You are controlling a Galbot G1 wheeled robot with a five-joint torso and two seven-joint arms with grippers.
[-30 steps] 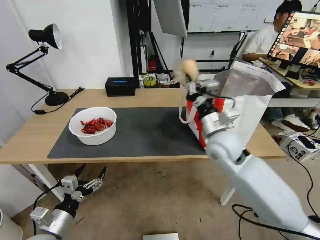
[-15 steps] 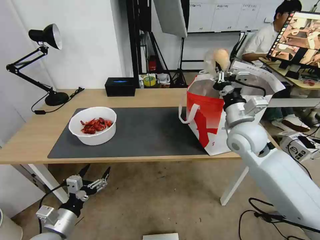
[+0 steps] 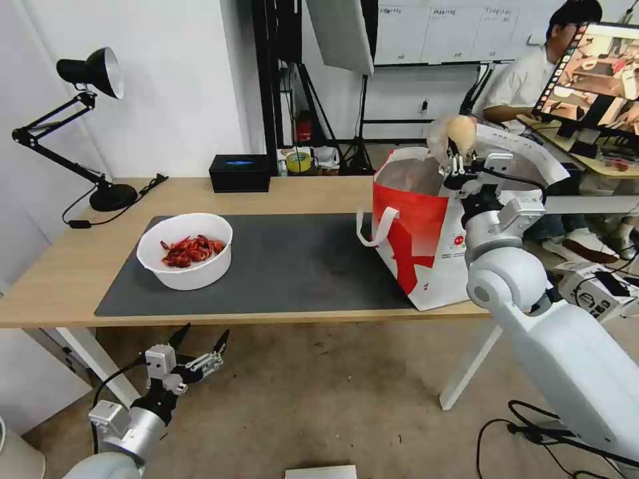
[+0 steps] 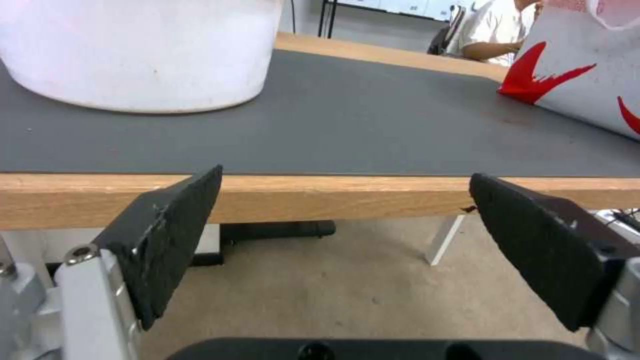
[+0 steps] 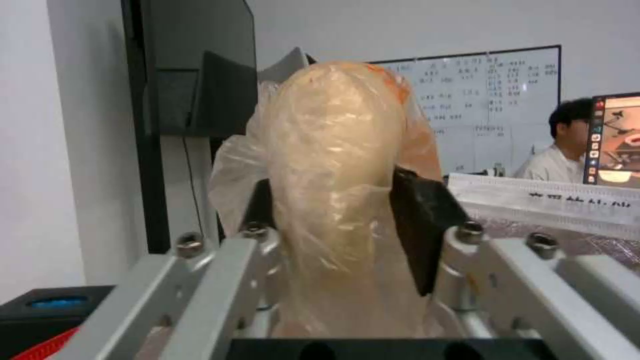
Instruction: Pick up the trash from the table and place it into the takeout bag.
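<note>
Right gripper [image 3: 458, 158] is swinging further over the bag [image 3: 426, 233], opening to release the bun [image 3: 460, 131]; left gripper [image 3: 198, 346] is idling agape below the table [image 3: 60, 279].

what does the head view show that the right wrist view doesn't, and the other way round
Head view alone: the white bowl of red shells on the mat, the table, the lamp, and the left claw open below the table edge. Right wrist view alone: the wrinkled clear wrap around the bun and the black pads at its sides. Both: the right claw opening around the bun above the takeout bag, and the black tissue box.
</note>
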